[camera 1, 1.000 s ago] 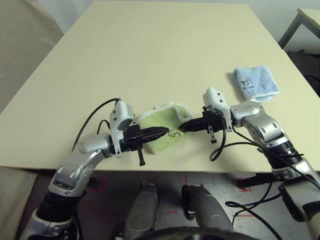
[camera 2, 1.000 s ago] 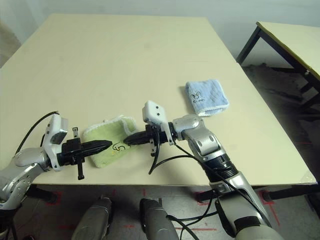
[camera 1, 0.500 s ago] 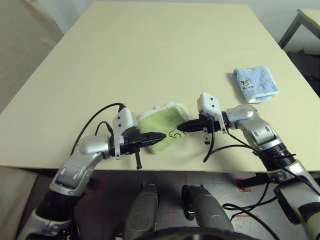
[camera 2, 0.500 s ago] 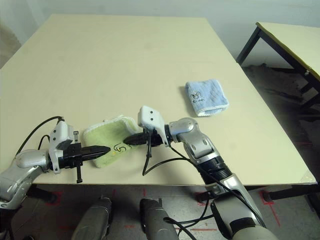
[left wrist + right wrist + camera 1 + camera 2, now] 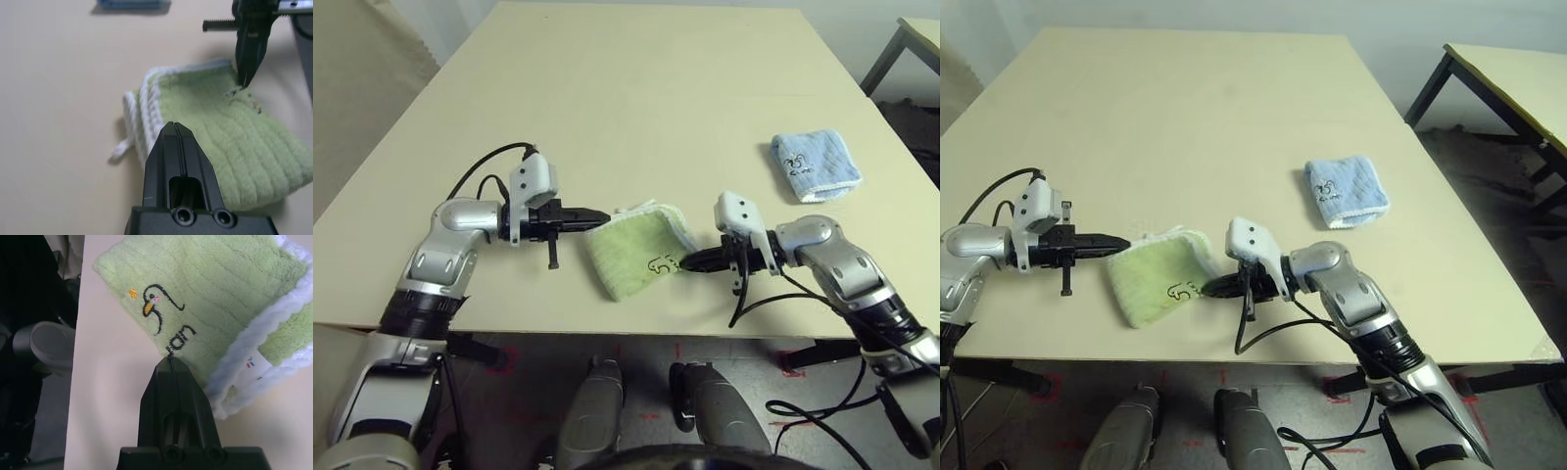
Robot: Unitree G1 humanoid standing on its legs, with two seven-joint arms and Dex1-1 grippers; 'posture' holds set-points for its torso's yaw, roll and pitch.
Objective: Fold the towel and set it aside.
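You see the green towel [image 5: 634,253] lying folded on the worktop [image 5: 636,108], near its front edge, with the dark embroidered logo [image 5: 164,316] facing up and the white edging [image 5: 146,117] on the far side. A white label tag [image 5: 254,367] shows between the folded layers. The right pincer [image 5: 682,262] has its fingers pressed together, and the tip touches the towel's edge just beside the logo. The left pincer [image 5: 604,215], also pressed together and holding nothing, is at the towel's opposite side, near the edging. A smaller blue folded towel [image 5: 814,164] lies well apart from the green towel, beyond the right arm.
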